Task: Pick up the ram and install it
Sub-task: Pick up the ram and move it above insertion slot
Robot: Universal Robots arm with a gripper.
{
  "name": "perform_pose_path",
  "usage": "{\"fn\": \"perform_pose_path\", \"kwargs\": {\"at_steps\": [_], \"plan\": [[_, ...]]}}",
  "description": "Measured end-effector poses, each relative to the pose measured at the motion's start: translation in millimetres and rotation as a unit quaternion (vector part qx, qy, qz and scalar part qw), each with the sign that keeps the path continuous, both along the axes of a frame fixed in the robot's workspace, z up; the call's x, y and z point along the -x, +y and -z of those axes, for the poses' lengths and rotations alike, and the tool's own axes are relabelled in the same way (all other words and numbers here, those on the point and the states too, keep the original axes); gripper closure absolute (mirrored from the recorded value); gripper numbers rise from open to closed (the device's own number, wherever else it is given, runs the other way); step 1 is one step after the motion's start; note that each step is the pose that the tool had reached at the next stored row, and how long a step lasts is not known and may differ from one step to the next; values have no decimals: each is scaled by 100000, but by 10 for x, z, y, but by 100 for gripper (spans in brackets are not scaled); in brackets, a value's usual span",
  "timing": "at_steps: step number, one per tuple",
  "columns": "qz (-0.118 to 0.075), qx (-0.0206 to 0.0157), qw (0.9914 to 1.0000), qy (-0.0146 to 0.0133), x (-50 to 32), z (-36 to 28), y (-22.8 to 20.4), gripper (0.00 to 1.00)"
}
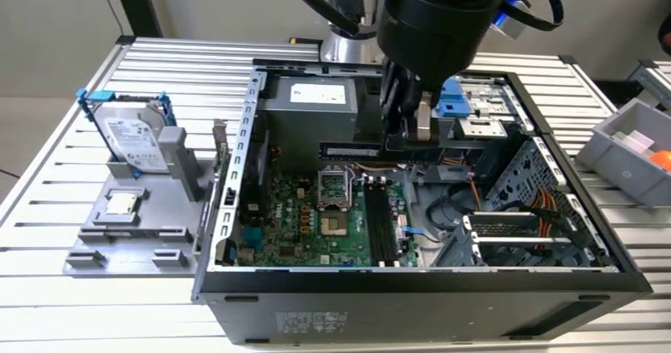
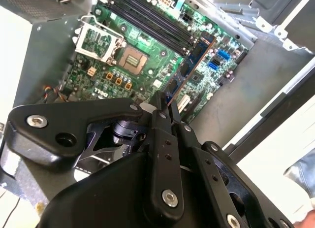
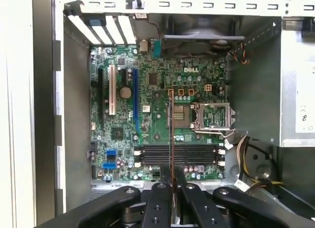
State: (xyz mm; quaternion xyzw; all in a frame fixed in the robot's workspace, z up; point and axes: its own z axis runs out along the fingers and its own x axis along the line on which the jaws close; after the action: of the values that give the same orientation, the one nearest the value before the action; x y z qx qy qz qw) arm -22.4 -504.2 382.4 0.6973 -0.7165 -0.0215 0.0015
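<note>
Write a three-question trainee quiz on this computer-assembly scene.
1. True or false: the tool is shut on the ram.
2. Where does the hard drive stand? A: inside the computer case. B: on the grey holder at the exterior view's left. C: in the grey bin.
3. Fill in: the motherboard's black memory slots are all ___ (filled or empty).
Key: 1 true; 2 B; 3 empty.
</note>
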Motion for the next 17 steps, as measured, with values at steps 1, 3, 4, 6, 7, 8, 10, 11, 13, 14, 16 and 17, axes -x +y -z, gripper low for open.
{"fn": "perform_pose_path", "kwargs": {"at_steps": [1, 3, 4, 6, 7, 8, 10, 11, 13, 14, 16, 17], "plan": [[0, -7, 100000, -3, -15, 1, 0, 100], [0, -2, 100000, -2, -49, 0, 0, 100], [0, -2, 100000, -2, -67, 0, 0, 100], [-3, -2, 100000, -1, -105, 0, 0, 100], [-1, -2, 100000, 0, -123, 0, 0, 100], [-1, -5, 100000, -2, -139, 1, 0, 100], [-1, -5, 100000, -1, -170, 0, 0, 100], [2, -2, 100000, -2, -186, 0, 0, 100], [1, -7, 100000, -2, -216, 1, 0, 100], [0, -6, 100000, -4, -231, 1, 0, 100], [-4, -6, 100000, -2, -260, 1, 0, 100], [-1, -2, 100000, 0, -274, 0, 0, 100]]}}
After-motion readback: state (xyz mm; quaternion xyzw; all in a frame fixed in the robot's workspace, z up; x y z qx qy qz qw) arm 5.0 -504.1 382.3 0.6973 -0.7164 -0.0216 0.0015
